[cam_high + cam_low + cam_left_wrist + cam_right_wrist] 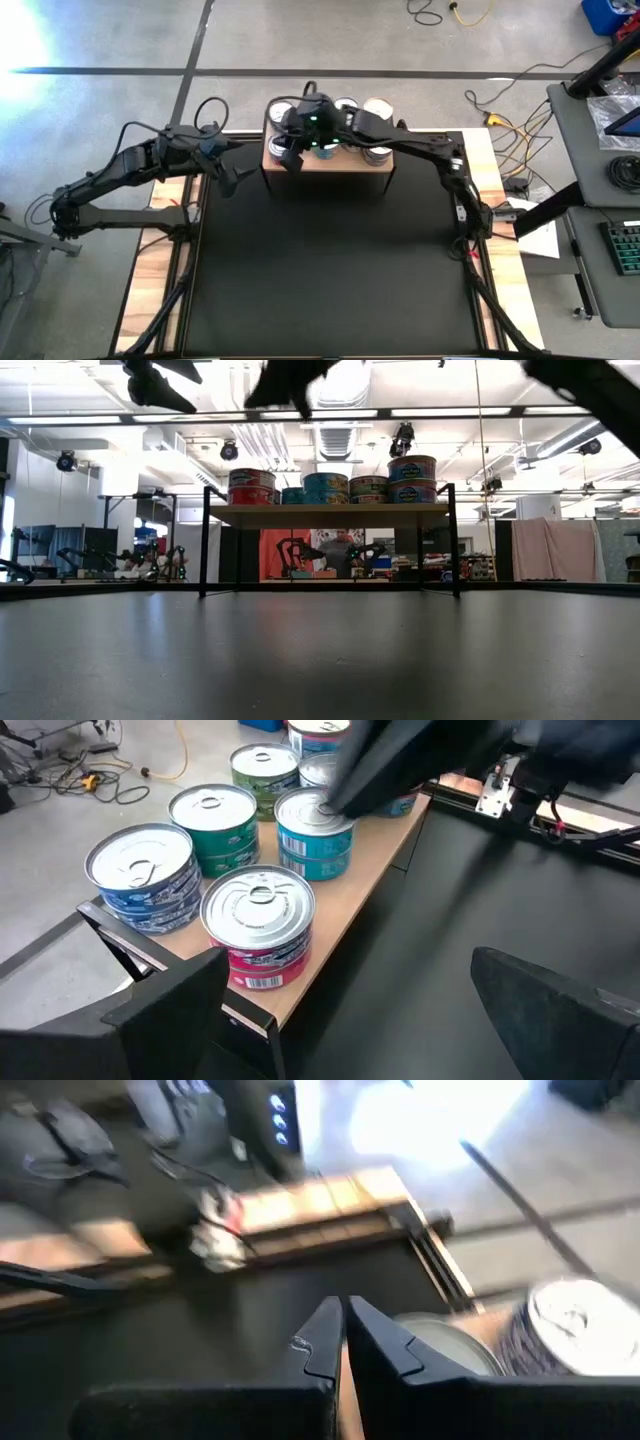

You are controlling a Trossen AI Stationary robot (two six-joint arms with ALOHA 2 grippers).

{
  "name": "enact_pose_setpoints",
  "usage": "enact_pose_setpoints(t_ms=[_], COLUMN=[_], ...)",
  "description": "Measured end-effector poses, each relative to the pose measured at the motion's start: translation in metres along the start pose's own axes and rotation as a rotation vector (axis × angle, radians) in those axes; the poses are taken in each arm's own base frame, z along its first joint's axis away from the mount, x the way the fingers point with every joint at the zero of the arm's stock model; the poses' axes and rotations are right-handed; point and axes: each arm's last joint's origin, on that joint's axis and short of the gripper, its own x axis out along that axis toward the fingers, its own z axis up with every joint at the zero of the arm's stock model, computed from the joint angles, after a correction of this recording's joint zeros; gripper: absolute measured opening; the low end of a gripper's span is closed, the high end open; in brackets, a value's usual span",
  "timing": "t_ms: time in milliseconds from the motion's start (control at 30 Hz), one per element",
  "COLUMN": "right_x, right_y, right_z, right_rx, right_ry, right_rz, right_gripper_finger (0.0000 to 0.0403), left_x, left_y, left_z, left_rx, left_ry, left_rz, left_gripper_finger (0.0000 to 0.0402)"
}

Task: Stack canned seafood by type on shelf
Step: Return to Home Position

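Note:
The shelf [330,168], light wood on thin black legs, stands at the mat's far edge. Several cans of seafood rest on its top: red-labelled [258,925], blue [145,875], green [215,820] and teal [315,835]. At the shelf's right end one can sits on another [412,478]. My right gripper [343,1342] is shut and hangs in the air above the shelf's left part [292,152], clear of the cans. My left gripper [350,1020] stands open just left of the shelf [235,178], also in the air, with nothing between its fingers.
The black mat [330,270] with wood side strips spreads from the shelf toward the near edge. The right arm [430,150] slants across the shelf's right end. Cables [500,110] lie on the floor beyond the table, and a desk [610,150] stands to the right.

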Motion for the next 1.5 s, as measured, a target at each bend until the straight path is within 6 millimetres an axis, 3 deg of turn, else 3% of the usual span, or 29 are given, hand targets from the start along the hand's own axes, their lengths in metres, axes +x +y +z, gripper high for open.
enact_pose_setpoints(t_ms=[133, 267, 367, 500, 667, 900, 1133, 1233, 1400, 1500], right_x=[-0.032, -0.054, -0.07, -0.076, -0.084, -0.076, -0.064, -0.065, -0.067, -0.078], right_y=[0.042, 0.093, 0.117, 0.133, 0.155, 0.207, 0.215, 0.207, 0.189, 0.175], right_z=[0.015, 0.02, 0.017, 0.003, -0.02, -0.04, -0.069, -0.079, -0.105, -0.124], right_rx=[-0.047, -0.056, -0.041, -0.061, 0.011, -0.29, -0.318, -0.323, -0.31, -0.289], right_ry=[-0.041, -0.063, -0.022, 0.108, 0.311, 0.221, 0.259, 0.236, 0.175, 0.146], right_rz=[0.065, 0.157, 0.175, 0.18, 0.197, 0.313, 0.555, 0.568, 0.566, 0.559], right_gripper_finger=[0.0012, 0.0012, 0.0012, 0.0013, 0.0013, 0.0013, 0.0013, 0.0013, 0.0013, 0.0013], left_x=[0.0, 0.005, 0.01, 0.008, 0.001, 0.001, 0.017, 0.019, 0.016, 0.017], left_y=[0.0, -0.001, -0.002, -0.004, -0.009, -0.026, -0.037, -0.04, -0.05, -0.051], left_z=[0.002, 0.003, 0.005, 0.002, -0.015, -0.063, -0.114, -0.122, -0.126, -0.132], left_rx=[-0.001, 0.009, -0.007, -0.069, -0.051, 0.004, 0.135, 0.11, 0.182, 0.173], left_ry=[-0.015, -0.005, 0.003, 0.0, -0.048, -0.201, -0.049, -0.014, -0.056, -0.057], left_rz=[-0.001, 0.001, 0.001, -0.036, -0.099, -0.308, -0.402, -0.448, -0.715, -0.761], left_gripper_finger=[0.04, 0.04, 0.04, 0.04, 0.04, 0.04, 0.04, 0.04, 0.04, 0.04])
